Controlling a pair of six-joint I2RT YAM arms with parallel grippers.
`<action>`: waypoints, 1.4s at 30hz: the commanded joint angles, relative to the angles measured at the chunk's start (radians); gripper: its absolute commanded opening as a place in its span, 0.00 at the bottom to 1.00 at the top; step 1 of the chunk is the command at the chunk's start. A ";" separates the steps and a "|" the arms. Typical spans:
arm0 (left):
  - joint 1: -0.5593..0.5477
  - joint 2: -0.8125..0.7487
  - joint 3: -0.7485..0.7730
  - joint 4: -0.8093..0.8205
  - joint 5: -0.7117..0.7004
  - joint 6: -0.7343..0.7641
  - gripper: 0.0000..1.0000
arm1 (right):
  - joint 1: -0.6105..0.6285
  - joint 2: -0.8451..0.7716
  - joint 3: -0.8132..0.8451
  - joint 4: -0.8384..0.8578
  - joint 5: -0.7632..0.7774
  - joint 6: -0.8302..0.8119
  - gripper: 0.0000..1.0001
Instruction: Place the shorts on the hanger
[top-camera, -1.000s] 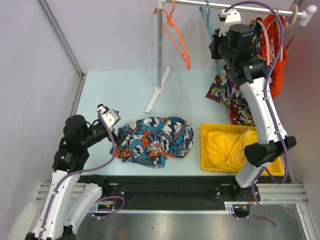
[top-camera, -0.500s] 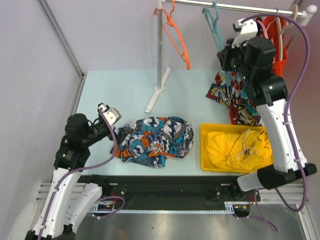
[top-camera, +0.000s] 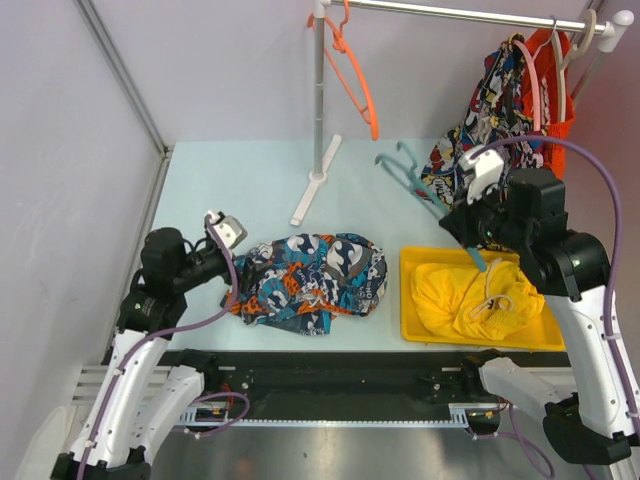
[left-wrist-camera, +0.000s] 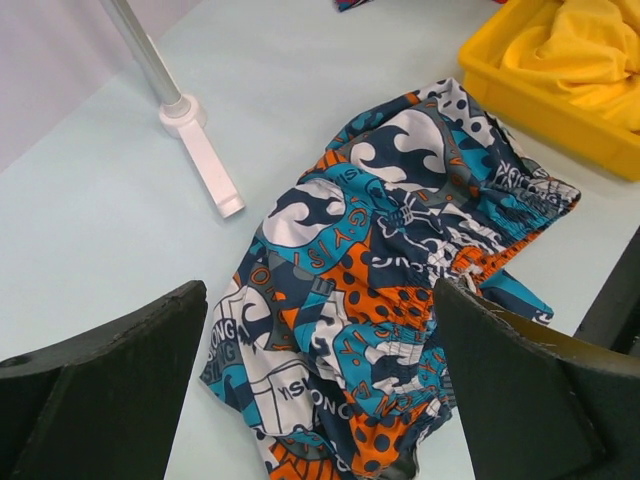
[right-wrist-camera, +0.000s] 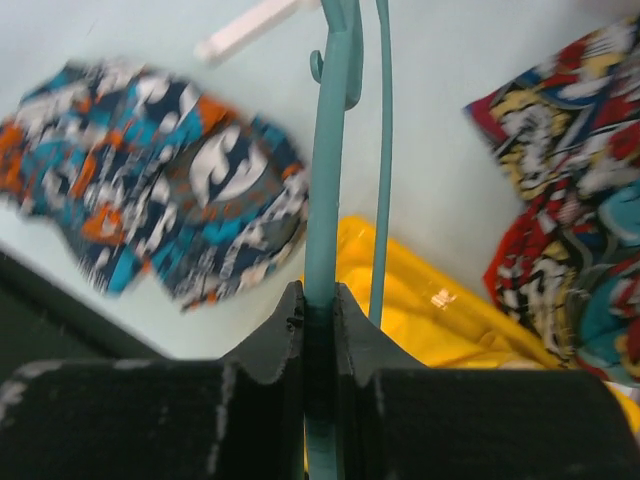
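The shorts (top-camera: 315, 275) lie crumpled on the table's near middle, navy, teal, orange and white print; they also show in the left wrist view (left-wrist-camera: 400, 300) and the right wrist view (right-wrist-camera: 160, 190). My right gripper (top-camera: 470, 228) is shut on the teal hanger (top-camera: 415, 172) and holds it in the air over the table, right of the shorts; its bar runs between the jaws in the right wrist view (right-wrist-camera: 325, 180). My left gripper (top-camera: 232, 262) is open at the left edge of the shorts, with the fabric well below its fingers (left-wrist-camera: 110, 380).
A yellow tray (top-camera: 410, 325) holding a plain yellow garment (top-camera: 470, 295) sits at the near right. A clothes rail (top-camera: 450, 12) at the back carries an orange hanger (top-camera: 355, 75) and comic-print shorts (top-camera: 490, 95). The rail's white foot (top-camera: 315, 180) stands behind the shorts.
My right arm has taken the teal hanger off the rail and brought it down and forward, to just above the yellow tray. The left arm has barely moved.
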 joint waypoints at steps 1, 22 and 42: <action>-0.004 -0.030 -0.035 0.085 0.078 -0.003 1.00 | 0.001 -0.021 -0.010 -0.199 -0.249 -0.155 0.00; -0.142 0.053 -0.071 -0.165 0.440 0.384 0.71 | 0.354 0.094 -0.045 -0.175 -0.552 -0.358 0.00; -0.168 0.094 -0.011 -0.210 0.253 0.307 0.00 | 0.536 0.281 0.085 -0.071 -0.234 -0.398 0.82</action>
